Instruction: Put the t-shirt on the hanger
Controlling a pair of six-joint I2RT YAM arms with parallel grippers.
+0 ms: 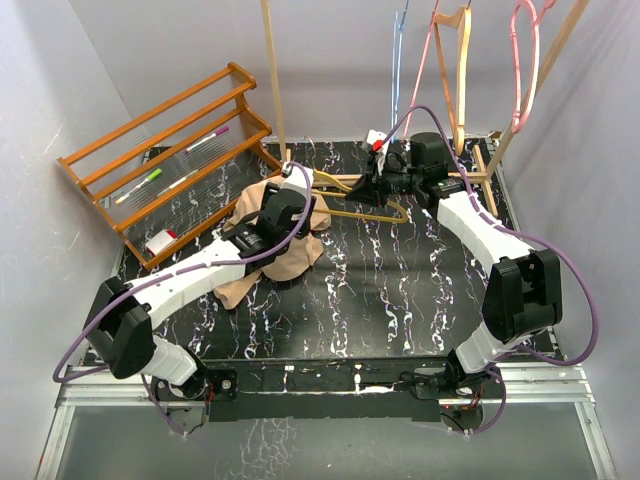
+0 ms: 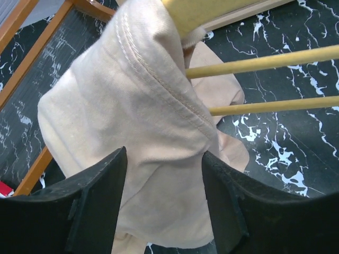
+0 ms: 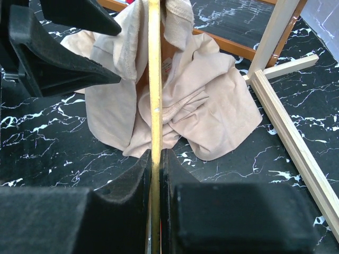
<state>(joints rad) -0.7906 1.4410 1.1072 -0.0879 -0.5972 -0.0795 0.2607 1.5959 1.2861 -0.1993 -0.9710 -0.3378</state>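
From here I see the left gripper (image 2: 163, 156) with its fingers (image 2: 79, 211) spread wide and a fold of the t-shirt (image 2: 116, 116) in the gap between them. I cannot tell whether the pads press on the cloth. The right gripper (image 3: 155, 156) is pressed together on the hanger (image 3: 154, 79), pinching its thin yellow bar, which runs straight away from the fingers into the fabric. The t-shirt sits in a heap on the black marbled desk (image 1: 400, 290), left of centre. Its upper part is raised and draped over the far end of the hanger. In the left wrist view a stitched hem crosses that end, and two yellow bars come out from under the cloth toward the right. The rest of the garment lies crumpled on the desk below. An orange-brown wooden rack (image 1: 160, 150) holding pens stands just beyond the t-shirt at the left. A pale wooden stand (image 3: 286, 132) rises at the right, with pink (image 1: 525, 60), blue (image 1: 398, 60) and wooden (image 1: 463, 70) hangers up on it.
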